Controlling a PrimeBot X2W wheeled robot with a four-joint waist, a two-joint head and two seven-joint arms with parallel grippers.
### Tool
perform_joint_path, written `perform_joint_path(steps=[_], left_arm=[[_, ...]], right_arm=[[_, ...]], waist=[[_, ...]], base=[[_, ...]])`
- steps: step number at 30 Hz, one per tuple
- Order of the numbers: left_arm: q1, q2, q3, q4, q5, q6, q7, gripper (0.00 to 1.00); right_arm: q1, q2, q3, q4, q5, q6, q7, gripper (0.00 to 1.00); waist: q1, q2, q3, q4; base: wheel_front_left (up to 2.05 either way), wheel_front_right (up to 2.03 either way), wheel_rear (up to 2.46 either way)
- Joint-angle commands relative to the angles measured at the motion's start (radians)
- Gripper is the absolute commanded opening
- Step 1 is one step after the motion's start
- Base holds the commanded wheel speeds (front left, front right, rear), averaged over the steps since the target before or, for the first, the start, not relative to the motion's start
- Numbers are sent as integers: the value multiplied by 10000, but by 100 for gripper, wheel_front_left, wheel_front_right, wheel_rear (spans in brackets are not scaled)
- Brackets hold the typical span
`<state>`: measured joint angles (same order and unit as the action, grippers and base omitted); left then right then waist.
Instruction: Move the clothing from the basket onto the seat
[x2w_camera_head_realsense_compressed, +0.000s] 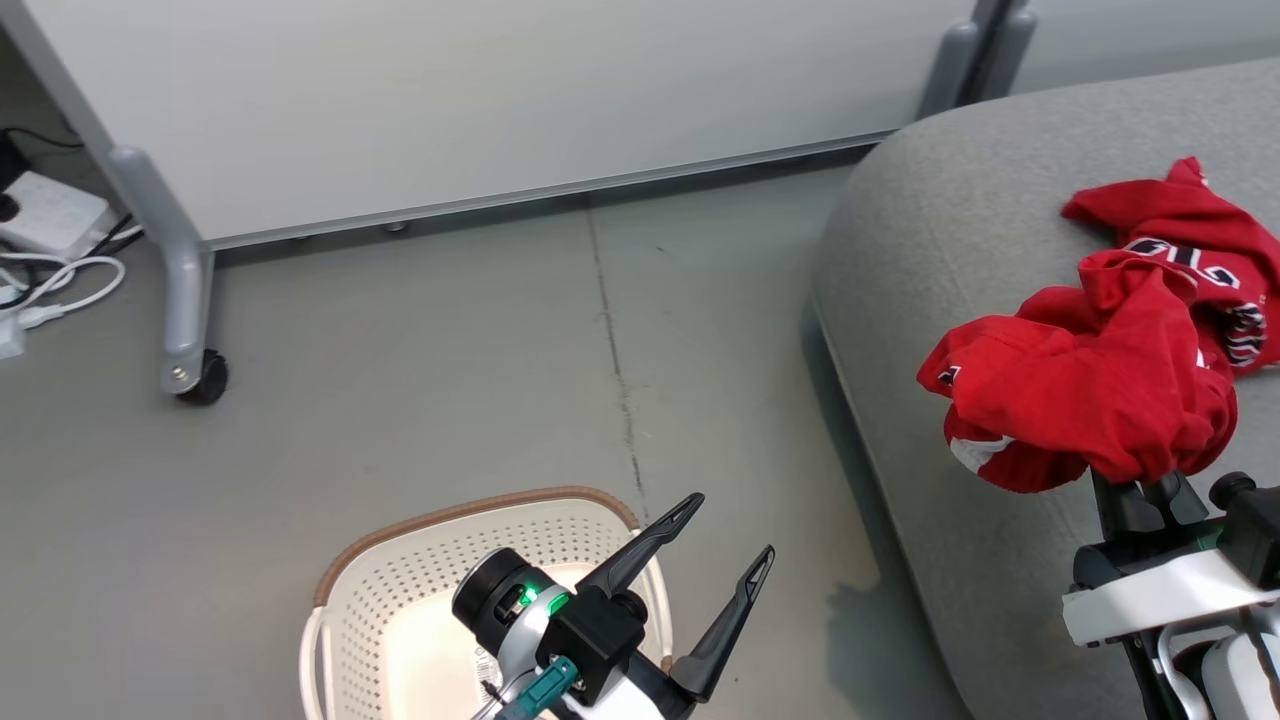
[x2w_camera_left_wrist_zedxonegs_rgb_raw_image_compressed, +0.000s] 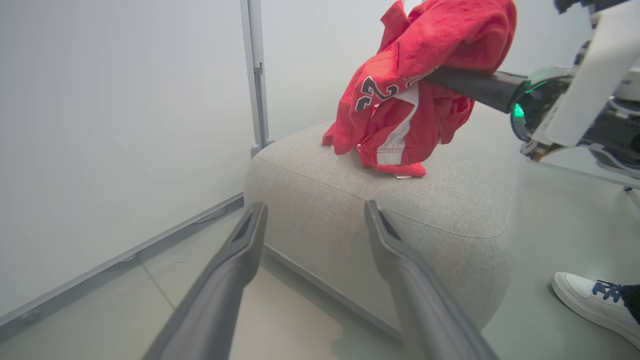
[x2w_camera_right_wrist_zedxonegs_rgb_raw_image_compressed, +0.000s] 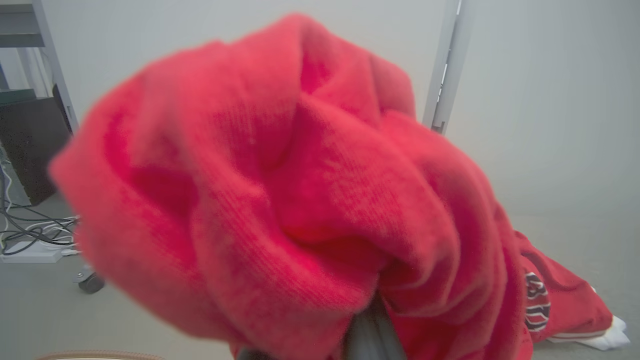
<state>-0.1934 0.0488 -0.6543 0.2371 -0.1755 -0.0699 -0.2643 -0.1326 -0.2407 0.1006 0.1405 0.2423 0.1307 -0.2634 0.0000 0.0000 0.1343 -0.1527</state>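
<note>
Nearest the lens, right wrist view: the clothing, a red knit mass bunched close against the camera and blurred. It is draped over the right jaws, which are clenched on a fold of it. 1 dark finger just peeps out under the cloth.

Head view: the held clothing hangs over the near side of the seat, a grey cushion. More red cloth with black-and-white numerals lies on the seat just beyond, touching the held part. Judgement: it is held low over the cushion so that letting go drops it beside the rest. The carry looks near its end.

Left jaws are spread wide and grasp nothing, their 2 fingers angled above the basket on the floor. They are probably parked there, out of the right arm's path. What shows of the basket's inside is bare, though the left arm covers part of it.

View against view: the left wrist view looks side-on, which the head view's downward angle cannot give. The cloth's lower hem with its white stripe reaches the seat top; touching or just above, cannot tell. It also shows a person's white shoe on the floor beside the seat. The right wrist view adds white trim lying on the cushion at its lower right.
</note>
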Motion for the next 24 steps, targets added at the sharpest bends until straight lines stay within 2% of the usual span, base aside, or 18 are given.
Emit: perform_joint_path(steps=[1,16,24], left_arm=[[-141,37,54,8,59,-31,-1,100],[-156,37,71,42,168,-110,0,100],[-178,37,33,96,248,-198,0,100]], right_arm=[[-24,-13,-60,-44,-14,2,-18,0],[136,114,-197,0,-85,2,-18,0],[235,253,-439,172,-123,2,-18,0]], waist=[[0,0,41,-305],[0,0,97,-2352],[0,0,197,-3176]], base=[[0,0,0],[0,0,0],[0,0,0]])
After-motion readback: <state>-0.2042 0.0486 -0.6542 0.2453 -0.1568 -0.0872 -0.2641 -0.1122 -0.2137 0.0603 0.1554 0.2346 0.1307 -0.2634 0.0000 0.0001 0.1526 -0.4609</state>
